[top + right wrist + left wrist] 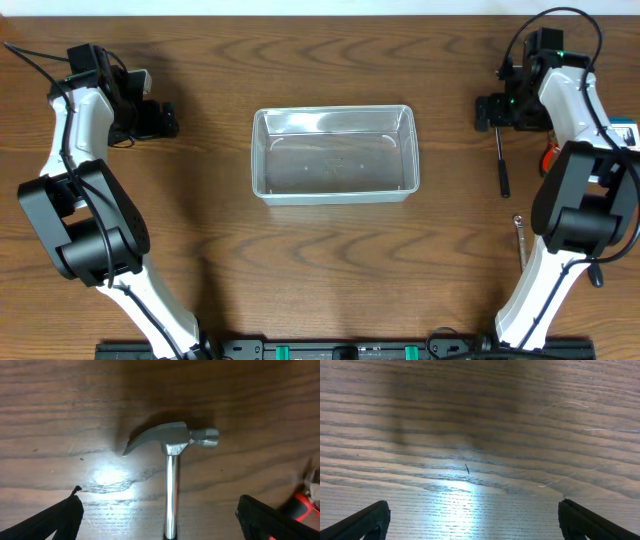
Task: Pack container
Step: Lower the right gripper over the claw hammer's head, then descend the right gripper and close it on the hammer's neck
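Jaws both gape empty; hammer (172, 445) lies beneath right pair, container (333, 160) well apart.

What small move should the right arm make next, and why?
Probably lower the open right gripper onto the shaft of the steel claw hammer and close: it lies flat on the wooden table between the spread fingers, and the clear plastic rectangular container looks empty.
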Robot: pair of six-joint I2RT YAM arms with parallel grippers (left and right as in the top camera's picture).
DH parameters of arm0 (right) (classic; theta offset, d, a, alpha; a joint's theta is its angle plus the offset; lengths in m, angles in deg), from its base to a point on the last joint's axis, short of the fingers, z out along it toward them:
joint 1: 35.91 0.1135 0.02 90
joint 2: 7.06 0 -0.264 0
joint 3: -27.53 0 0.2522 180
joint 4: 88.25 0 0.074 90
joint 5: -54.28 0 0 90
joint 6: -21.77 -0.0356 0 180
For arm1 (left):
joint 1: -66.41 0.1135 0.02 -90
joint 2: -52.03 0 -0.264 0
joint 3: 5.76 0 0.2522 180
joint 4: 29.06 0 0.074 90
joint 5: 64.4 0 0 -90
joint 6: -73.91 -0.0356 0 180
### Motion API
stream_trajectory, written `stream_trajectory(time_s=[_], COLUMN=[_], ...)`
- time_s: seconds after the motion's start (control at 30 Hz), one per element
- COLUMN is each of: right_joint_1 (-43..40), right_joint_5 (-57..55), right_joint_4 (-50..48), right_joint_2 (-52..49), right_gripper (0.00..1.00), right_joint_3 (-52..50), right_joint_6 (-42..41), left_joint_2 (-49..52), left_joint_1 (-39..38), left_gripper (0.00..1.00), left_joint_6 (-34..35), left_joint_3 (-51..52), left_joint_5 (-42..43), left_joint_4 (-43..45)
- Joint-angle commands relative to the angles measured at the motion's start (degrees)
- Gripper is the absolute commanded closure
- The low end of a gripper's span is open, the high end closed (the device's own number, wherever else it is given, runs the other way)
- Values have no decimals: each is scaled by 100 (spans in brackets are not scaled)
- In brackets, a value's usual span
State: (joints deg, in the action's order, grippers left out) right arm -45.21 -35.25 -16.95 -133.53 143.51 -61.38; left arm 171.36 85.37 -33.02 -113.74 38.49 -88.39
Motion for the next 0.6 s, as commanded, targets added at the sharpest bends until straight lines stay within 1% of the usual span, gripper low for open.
stream_trajectory(time_s=[0.0,0.57], right_joint_1=[-50,-48], right_joint_5=[-11,-4], right_joint_4=[-4,-15], right_joint_2=[-122,-404], right_gripper=[1,1], right_joint_3=[-2,-2], right_joint_6=[-15,7], left_joint_2=[26,26], left_joint_1=[-2,-2], left_gripper=[2,2], left_joint_6=[-33,-33], left_joint_3=[24,24], left_joint_5=[-50,-50], left_joint_4=[2,2])
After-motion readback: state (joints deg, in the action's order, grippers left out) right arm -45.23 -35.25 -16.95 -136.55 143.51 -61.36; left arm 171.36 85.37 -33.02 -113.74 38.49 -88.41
